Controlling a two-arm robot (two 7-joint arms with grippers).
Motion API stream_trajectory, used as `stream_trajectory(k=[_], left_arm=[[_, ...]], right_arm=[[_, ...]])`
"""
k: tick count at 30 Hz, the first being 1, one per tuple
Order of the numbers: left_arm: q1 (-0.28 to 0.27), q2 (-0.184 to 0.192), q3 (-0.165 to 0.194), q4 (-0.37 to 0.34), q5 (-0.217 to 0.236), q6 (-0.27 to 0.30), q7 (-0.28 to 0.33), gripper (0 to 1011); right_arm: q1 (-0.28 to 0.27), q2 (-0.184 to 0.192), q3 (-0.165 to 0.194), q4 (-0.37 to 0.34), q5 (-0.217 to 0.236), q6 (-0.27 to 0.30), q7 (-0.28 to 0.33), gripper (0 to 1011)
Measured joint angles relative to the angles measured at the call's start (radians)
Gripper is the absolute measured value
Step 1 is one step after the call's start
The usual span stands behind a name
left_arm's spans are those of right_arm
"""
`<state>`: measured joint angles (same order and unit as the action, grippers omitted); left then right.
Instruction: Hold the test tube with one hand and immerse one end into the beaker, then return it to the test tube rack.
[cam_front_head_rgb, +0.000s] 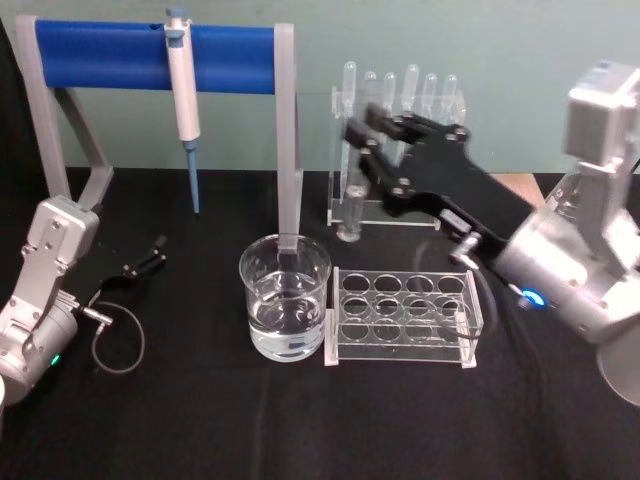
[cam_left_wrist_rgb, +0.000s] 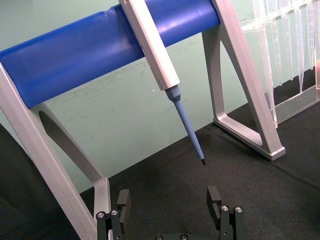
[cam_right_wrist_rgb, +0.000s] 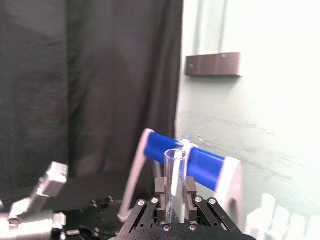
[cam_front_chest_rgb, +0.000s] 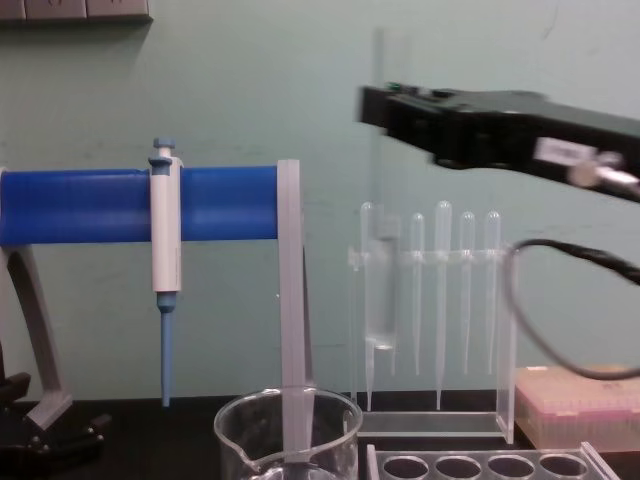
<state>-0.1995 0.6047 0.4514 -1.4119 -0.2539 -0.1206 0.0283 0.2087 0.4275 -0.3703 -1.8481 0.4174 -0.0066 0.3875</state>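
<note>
The test tube (cam_front_chest_rgb: 380, 290), clear, upright, is clenched in the right end effector (cam_front_head_rgb: 365, 135) high behind the beaker (cam_front_head_rgb: 285, 297), near the pipette stand (cam_front_head_rgb: 395, 200). Judged step: carrying toward immersion; next, shift over the beaker, then lower. Left end effector (cam_left_wrist_rgb: 170, 212) released, parked above the counter (cam_front_head_rgb: 200, 420).

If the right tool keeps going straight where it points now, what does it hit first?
Probably the grey upright post of the blue-barred pipettor stand. The right tool, shut on the clear glass test tube, points leftward toward it, above the clear acrylic pipette stand. Depth is unclear; it might pass clear of the post.
</note>
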Motion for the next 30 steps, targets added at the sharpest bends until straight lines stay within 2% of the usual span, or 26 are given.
stream_trajectory(k=[3,8,12,17,30], left_arm=[[0.0,0.0,0.0,0.0,0.0,0.0,0.0,1000],[0.0,0.0,0.0,0.0,0.0,0.0,0.0,1000],[0.0,0.0,0.0,0.0,0.0,0.0,0.0,1000],[0.0,0.0,0.0,0.0,0.0,0.0,0.0,1000],[0.0,0.0,0.0,0.0,0.0,0.0,0.0,1000]], right_arm=[[-0.058,0.03,0.041,-0.025,0.002,0.008,-0.025,228],[-0.11,0.043,0.066,-0.015,0.003,0.004,-0.033,228],[-0.137,0.038,0.074,0.013,0.004,-0.015,-0.032,228],[-0.144,0.024,0.07,0.051,-0.009,-0.034,-0.026,228],[-0.13,-0.001,0.046,0.107,-0.05,-0.032,-0.014,228]])
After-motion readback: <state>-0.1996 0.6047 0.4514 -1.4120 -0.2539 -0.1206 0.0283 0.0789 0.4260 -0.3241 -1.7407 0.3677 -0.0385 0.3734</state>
